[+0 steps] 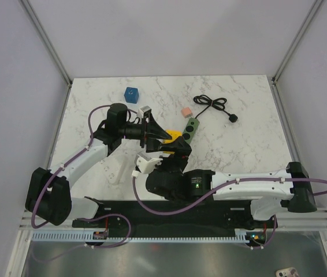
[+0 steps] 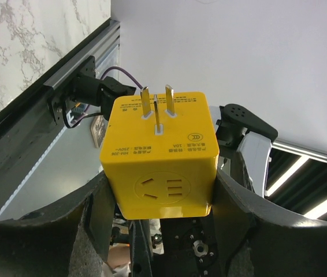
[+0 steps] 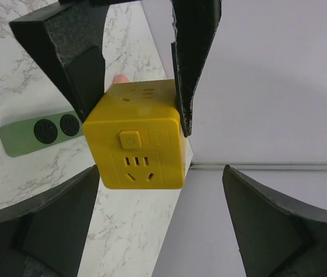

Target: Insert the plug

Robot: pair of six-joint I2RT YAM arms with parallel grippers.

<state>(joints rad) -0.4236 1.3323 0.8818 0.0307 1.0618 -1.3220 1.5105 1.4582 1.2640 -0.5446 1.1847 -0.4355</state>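
Left claw [image 2: 160, 202] clamps yellow plug cube [image 2: 158, 147], right claw [image 3: 163, 225] gapes.

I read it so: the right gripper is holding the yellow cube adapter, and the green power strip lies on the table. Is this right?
Not quite. The left gripper is holding the yellow cube adapter, as the left wrist view shows; the right gripper is open. The green power strip does lie on the table.

From above, just a yellow sliver of cube [image 1: 175, 134] showing between left hand [image 1: 164, 136] and right hand [image 1: 178, 144]. Cannot read its small print. In right wrist view, one end of strip [image 3: 33, 137] behind left hand, pink block [image 3: 117, 79] mostly behind cube.
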